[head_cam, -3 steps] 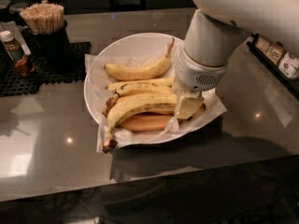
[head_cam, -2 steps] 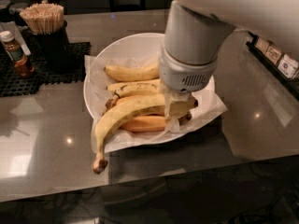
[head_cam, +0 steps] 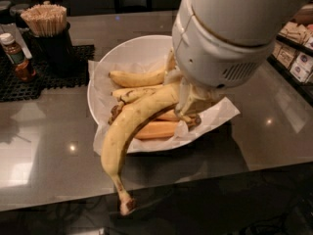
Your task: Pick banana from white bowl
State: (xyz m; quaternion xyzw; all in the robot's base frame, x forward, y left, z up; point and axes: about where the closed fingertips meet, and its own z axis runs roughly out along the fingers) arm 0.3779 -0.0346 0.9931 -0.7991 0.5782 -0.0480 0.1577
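Observation:
My gripper (head_cam: 188, 99) hangs under the big white wrist over the right half of the white bowl (head_cam: 128, 51). It is shut on the banana (head_cam: 131, 129), the large pale yellow curved one. The banana is lifted and hangs tilted, its frayed brown stem end (head_cam: 126, 205) pointing down past the bowl's front rim over the counter. Slim yellow bananas (head_cam: 137, 77) and an orange-toned banana (head_cam: 156, 129) lie in the bowl on crinkled white paper (head_cam: 220, 112). The wrist hides the bowl's right side.
A dark cup of wooden sticks (head_cam: 48, 31) and a small sauce bottle (head_cam: 15, 57) stand on a black mat (head_cam: 29, 80) at the back left. Shelves with packets (head_cam: 298, 58) are at the right. The grey counter's front edge (head_cam: 146, 190) runs below the bowl.
The gripper closed on the large banana and lifted it; its stem end swung out and down over the bowl's front rim. The arm has come nearer the camera.

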